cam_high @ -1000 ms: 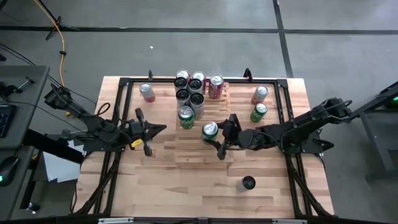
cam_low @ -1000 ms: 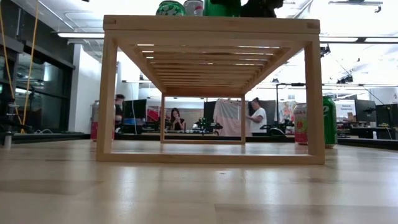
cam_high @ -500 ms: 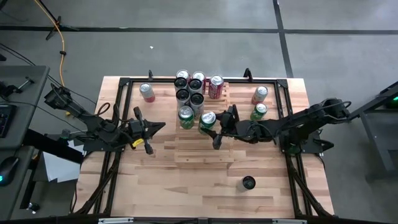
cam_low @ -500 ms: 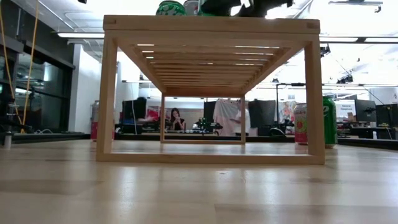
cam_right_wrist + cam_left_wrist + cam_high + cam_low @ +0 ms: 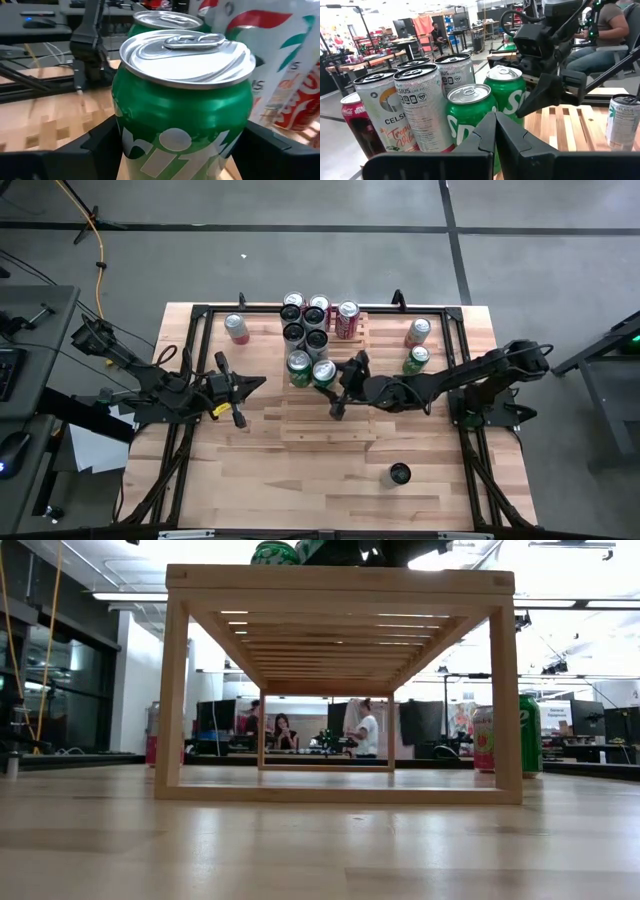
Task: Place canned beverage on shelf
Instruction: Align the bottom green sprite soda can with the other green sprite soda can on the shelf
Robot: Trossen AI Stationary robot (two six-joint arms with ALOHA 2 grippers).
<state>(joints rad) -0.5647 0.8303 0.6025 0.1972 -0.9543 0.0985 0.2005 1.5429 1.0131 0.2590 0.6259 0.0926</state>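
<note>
The shelf [image 5: 300,425], a light-wood slatted rack, stands mid-table, seen from the side in the low view [image 5: 340,580]. Several cans stand at its far end, among them a green can [image 5: 299,367]. Right beside that one, over the slats, is a second green can [image 5: 323,372], upright, with my right gripper [image 5: 330,380] shut on it; it fills the right wrist view [image 5: 182,125]. My left gripper [image 5: 262,385] hovers shut at the shelf's left side, pointing at the cans [image 5: 495,135]. My right gripper pinches the green can's body between its two fingers, one on each side wall [image 5: 122,145]. The fingers [image 5: 97,147] come nearly level from the table's right. The can is upright, top up; whether its base rests on the slats I cannot tell.
On the tabletop stand a pink can [image 5: 236,328] at the far left, a red can [image 5: 417,331] and a green can [image 5: 416,359] at the far right, and a dark can [image 5: 399,474] near the front. The shelf's near half shows bare slats.
My right gripper has carried the green can toward the table's left and a little toward the far edge, over the shelf, up beside the green can standing there. The can has stayed upright in the hold.
</note>
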